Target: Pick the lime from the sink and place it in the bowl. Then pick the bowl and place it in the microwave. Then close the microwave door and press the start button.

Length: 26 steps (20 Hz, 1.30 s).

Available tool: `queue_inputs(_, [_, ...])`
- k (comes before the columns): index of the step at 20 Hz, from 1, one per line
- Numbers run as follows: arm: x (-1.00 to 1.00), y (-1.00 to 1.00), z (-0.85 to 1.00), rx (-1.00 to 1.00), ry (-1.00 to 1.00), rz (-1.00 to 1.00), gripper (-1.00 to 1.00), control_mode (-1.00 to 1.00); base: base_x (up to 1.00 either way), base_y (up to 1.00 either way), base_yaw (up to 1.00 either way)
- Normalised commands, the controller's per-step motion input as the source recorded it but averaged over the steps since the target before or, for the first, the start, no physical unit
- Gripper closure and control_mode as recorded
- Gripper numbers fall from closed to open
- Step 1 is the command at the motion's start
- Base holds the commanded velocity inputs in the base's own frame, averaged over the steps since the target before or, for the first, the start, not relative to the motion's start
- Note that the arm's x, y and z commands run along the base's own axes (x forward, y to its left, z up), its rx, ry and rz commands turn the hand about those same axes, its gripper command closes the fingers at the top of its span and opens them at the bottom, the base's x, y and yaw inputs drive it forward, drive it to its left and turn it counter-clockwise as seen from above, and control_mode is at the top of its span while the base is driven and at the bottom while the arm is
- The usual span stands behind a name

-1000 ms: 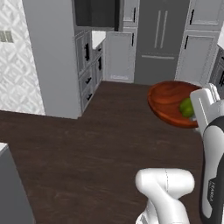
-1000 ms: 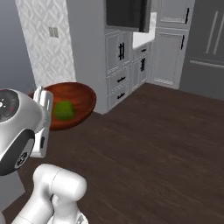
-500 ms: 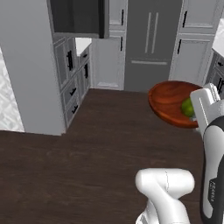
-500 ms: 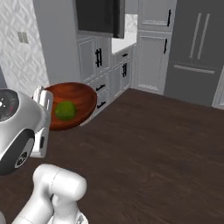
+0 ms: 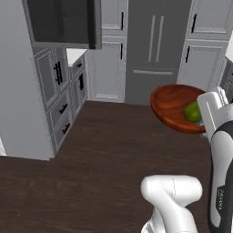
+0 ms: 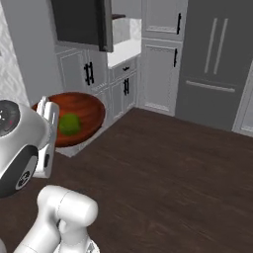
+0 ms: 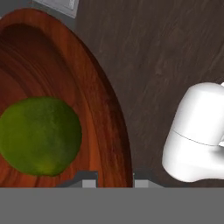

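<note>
The reddish-brown wooden bowl (image 5: 175, 107) hangs in the air over the dark floor, held by its rim. The lime (image 5: 193, 112) lies inside it, close to the held edge. My gripper (image 5: 207, 103) is shut on the rim at the bowl's right side. From the right base view the bowl (image 6: 84, 111) and the lime (image 6: 69, 123) sit just right of the gripper (image 6: 52, 117). In the hand view the lime (image 7: 39, 135) rests in the bowl (image 7: 105, 109), whose rim runs between my gripper's (image 7: 114, 181) tips. The sink is out of view.
A dark-fronted appliance (image 5: 63, 20) sits high in the grey cabinet wall at the left; I cannot tell whether it is the microwave. Grey drawers (image 5: 61, 109) stand below it. A grey fridge (image 5: 157, 45) stands straight ahead across open dark wood floor (image 5: 104, 154).
The whole scene has shifted, so the base has moved: the cabinets and fridge now stand nearer and more head-on. Bowl and lime keep their place in the gripper.
</note>
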Motion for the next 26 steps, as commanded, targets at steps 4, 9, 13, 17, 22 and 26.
queue_inputs(4, [0.00,0.00,0.00,0.00,0.00,0.00,1.00,1.00,0.88,-0.91,0.00])
queue_inputs(9, [0.00,0.00,0.00,0.00,0.00,0.00,1.00,1.00,0.75,-0.99,0.04])
queue_inputs(13, [0.00,0.00,0.00,0.00,0.00,0.00,1.00,1.00,0.85,-0.80,0.16])
queue_inputs(17, [0.00,0.00,0.00,0.00,0.00,0.00,1.00,1.00,0.84,-0.82,0.22])
queue_inputs(22, [0.00,0.00,0.00,0.00,0.00,0.00,1.00,1.00,0.77,-0.76,0.30])
queue_inputs(26, [0.00,0.00,0.00,0.00,0.00,0.00,1.00,1.00,0.73,-0.60,0.41])
